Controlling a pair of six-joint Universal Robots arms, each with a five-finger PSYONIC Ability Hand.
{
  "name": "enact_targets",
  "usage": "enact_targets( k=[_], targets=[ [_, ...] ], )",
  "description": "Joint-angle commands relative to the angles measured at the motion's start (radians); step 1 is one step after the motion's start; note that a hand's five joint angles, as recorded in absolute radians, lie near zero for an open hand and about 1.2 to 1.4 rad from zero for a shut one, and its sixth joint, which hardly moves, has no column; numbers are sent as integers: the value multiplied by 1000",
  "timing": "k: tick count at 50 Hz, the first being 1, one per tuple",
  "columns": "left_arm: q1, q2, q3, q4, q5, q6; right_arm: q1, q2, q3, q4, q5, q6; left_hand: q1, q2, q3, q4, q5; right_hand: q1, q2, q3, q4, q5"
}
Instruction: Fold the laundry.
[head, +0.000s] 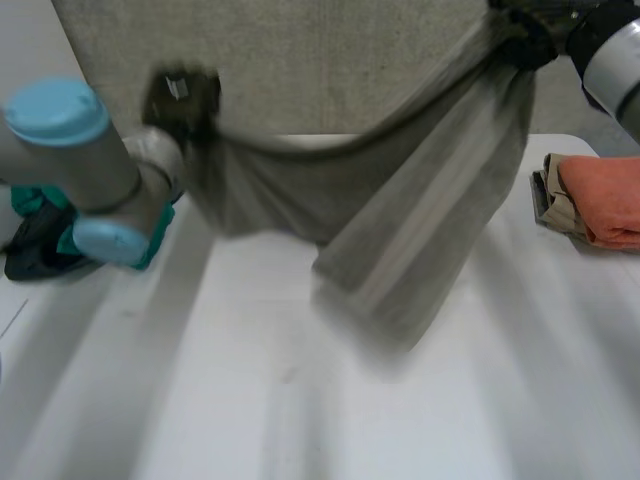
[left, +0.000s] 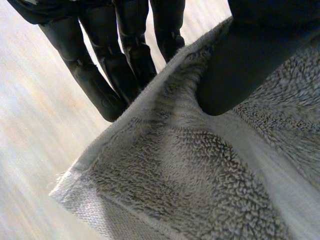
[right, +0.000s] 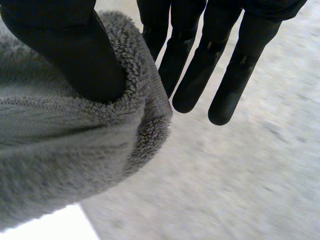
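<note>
Holds a grey terry-cloth towel up in the air above the white table, stretched between both hands. Pinches it near a corner with the left hand, thumb on top of the cloth, fingers behind the edge. Clamps a rolled edge with the right hand, thumb pressed on it. Sags low between the hands. Below the right hand, a folded orange cloth on the table.

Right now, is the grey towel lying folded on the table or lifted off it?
Lifted: the grey towel hangs sagging between the left hand and the right hand, each pinching it under its thumb.
</note>
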Motion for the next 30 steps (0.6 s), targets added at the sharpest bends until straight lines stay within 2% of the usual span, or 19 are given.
enact_targets(
  k=[1, 4, 9, 17, 22, 25, 29, 30],
  targets=[
    [16, 30, 238, 297, -6, -14, 3, 251, -434, -158, 237, -3, 220, 199, 207, 201, 240, 277, 226, 205, 202, 242],
    [21, 34, 304, 284, -4, -22, 8, 291, -505, -227, 279, 32, 220, 199, 207, 201, 240, 277, 226, 205, 202, 242],
    [18, 59, 246, 199, 5, -31, 37, 284, -415, -212, 239, 65, 220, 199, 207, 201, 240, 277, 226, 205, 202, 242],
    [47, 157, -203, 214, 48, -25, 22, 186, -4, -178, 164, 60, 220, 199, 207, 201, 240, 277, 226, 205, 202, 242],
    [64, 198, -558, 262, 155, -20, -8, 178, 274, -149, 136, 39, 220, 199, 207, 201, 240, 277, 226, 205, 202, 242],
    [65, 195, -683, 288, 203, -2, -17, 204, 360, -122, 110, 5, 220, 199, 207, 201, 240, 277, 226, 205, 202, 242],
    [71, 182, -815, 334, 253, 73, -35, 238, 432, -57, 89, -76, 220, 199, 207, 201, 240, 277, 226, 205, 202, 242],
    [80, 182, -840, 340, 259, 110, -41, 239, 443, -30, 87, -98, 220, 199, 207, 201, 240, 207, 156, 135, 131, 172]
  ],
)
